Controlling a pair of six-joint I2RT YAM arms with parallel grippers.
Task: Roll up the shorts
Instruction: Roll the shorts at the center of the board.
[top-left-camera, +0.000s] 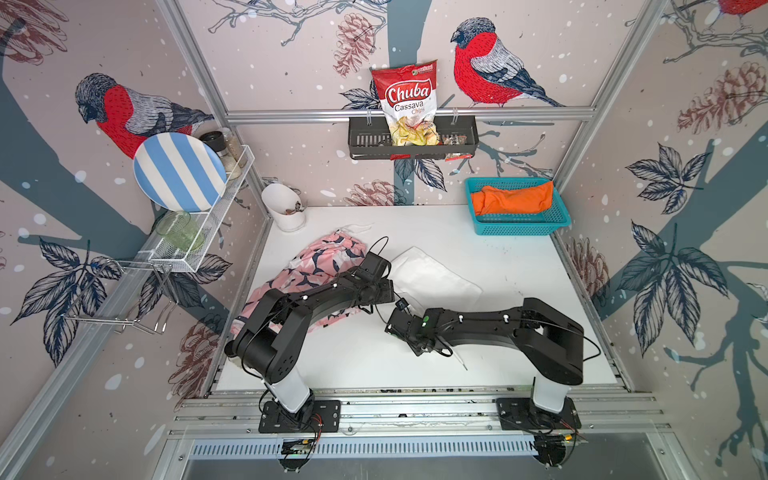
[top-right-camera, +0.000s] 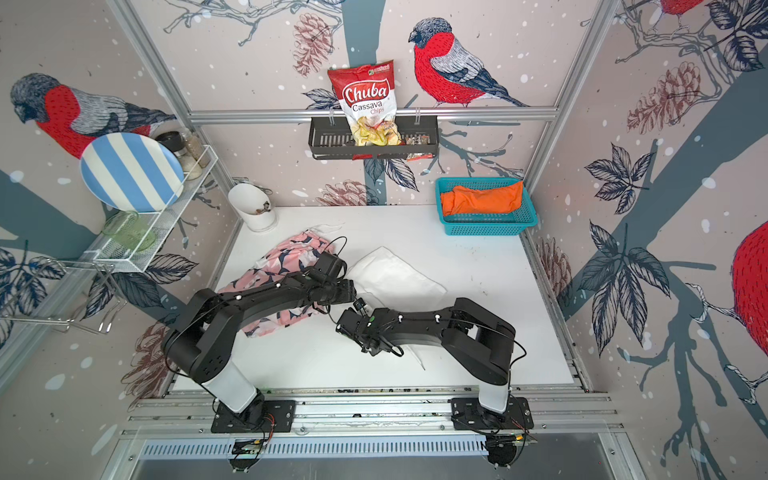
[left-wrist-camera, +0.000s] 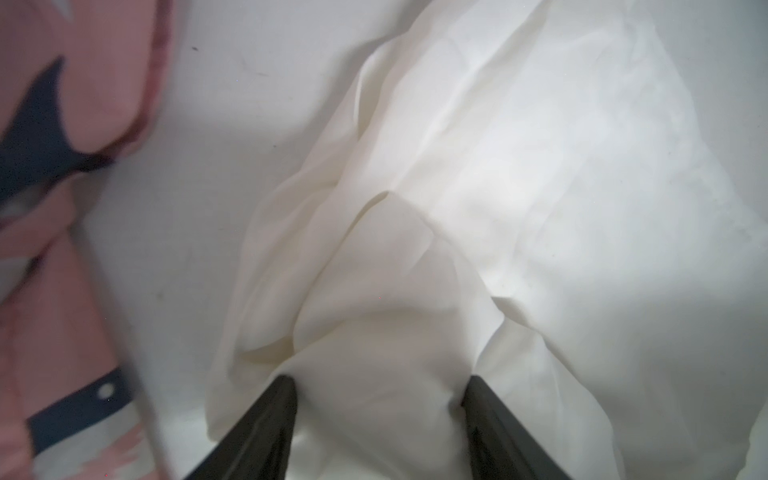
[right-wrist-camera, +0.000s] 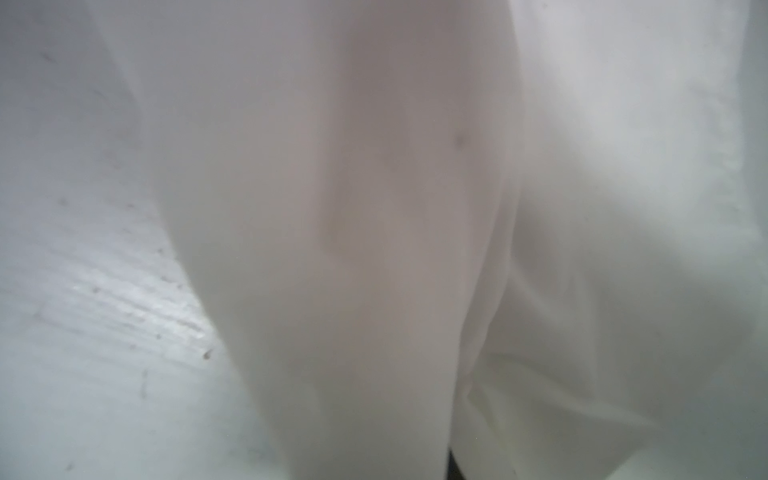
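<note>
The white shorts (top-left-camera: 436, 278) lie flat mid-table, and both grippers meet at their near left edge. My left gripper (left-wrist-camera: 378, 378) is open, pressed onto the white shorts (left-wrist-camera: 540, 166), and a fold bulges between its two fingers. My right gripper (top-left-camera: 395, 324) is shut on the white shorts (right-wrist-camera: 374, 208); a raised fold fills its wrist view and hides the jaws. The pink patterned shorts (top-left-camera: 320, 257) lie crumpled at the left, partly under the left arm. The orange shorts (top-left-camera: 513, 199) sit bundled in the teal basket (top-left-camera: 519, 228) at the back right.
A white cup (top-left-camera: 284, 205) stands at the back left corner. A wire rack holding a striped plate (top-left-camera: 178, 170) juts from the left wall. A black shelf with a chips bag (top-left-camera: 409, 104) hangs on the back wall. A white cord (top-left-camera: 459, 361) lies under the right arm.
</note>
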